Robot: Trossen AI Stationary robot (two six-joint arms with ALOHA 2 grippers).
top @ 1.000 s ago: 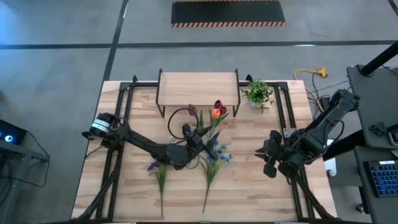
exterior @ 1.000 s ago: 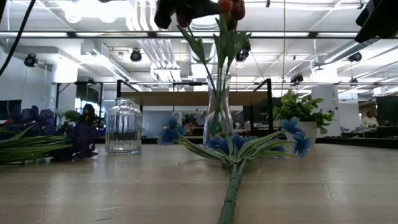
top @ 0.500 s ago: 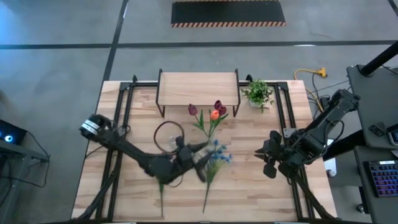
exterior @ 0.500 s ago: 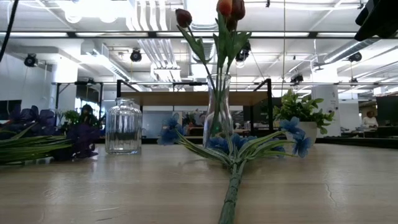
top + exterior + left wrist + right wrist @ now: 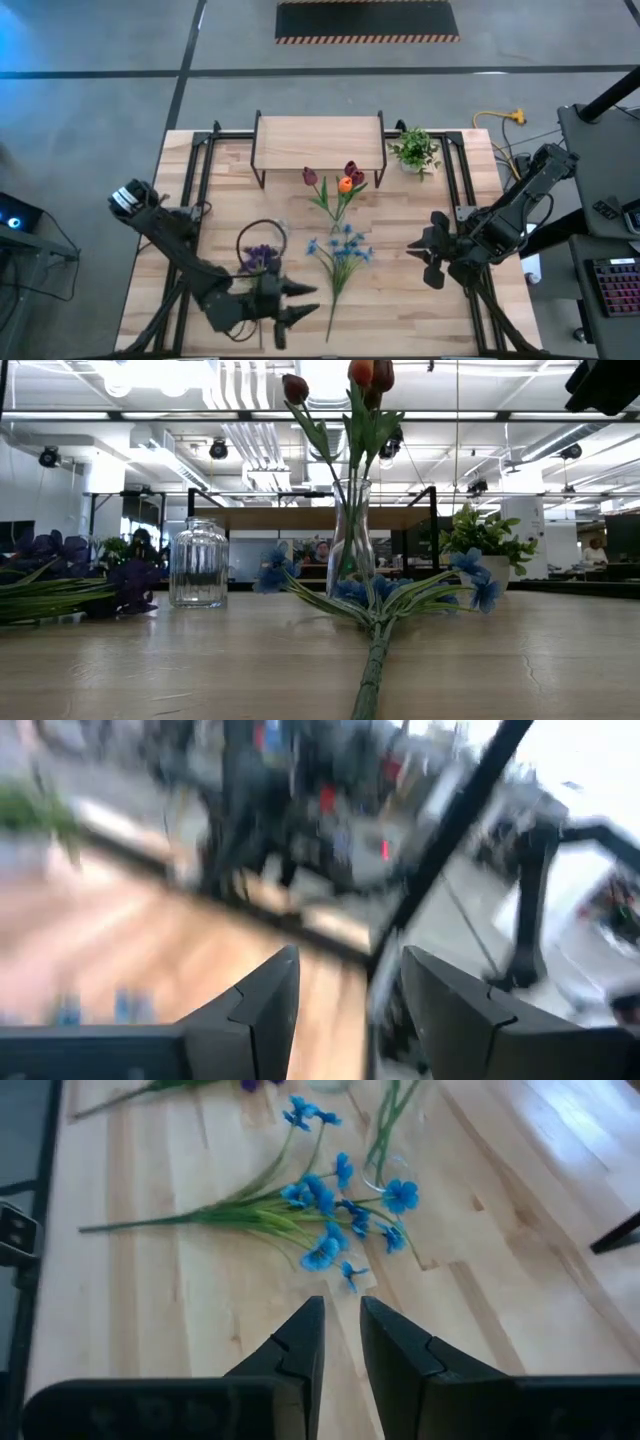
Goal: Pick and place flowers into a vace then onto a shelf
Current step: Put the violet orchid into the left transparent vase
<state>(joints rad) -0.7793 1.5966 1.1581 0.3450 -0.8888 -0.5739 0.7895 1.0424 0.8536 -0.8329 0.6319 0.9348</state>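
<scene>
Vase [image 5: 351, 540]: clear glass, upright mid-table, holding dark red tulips [image 5: 296, 387] and one orange bud [image 5: 346, 183].
Jar [image 5: 198, 563]: clear ribbed glass, upright, left of vase; seems empty, though hard to tell through the glass.
Blue flowers [image 5: 339, 250]: flat on table [image 5: 400, 300] in front of vase, stem toward near edge.
Purple flowers [image 5: 260, 260]: flat on table near jar.
Shelf [image 5: 320, 140]: at far edge, top bare; potted plant [image 5: 415, 150] just beside it.
Left gripper [image 5: 300, 303]: near front edge, fingers apart, holding nothing.
Right gripper [image 5: 420, 255]: over right side, narrow gap between fingers, nothing held.
Open room: bare wood between blue flowers and right gripper.
</scene>
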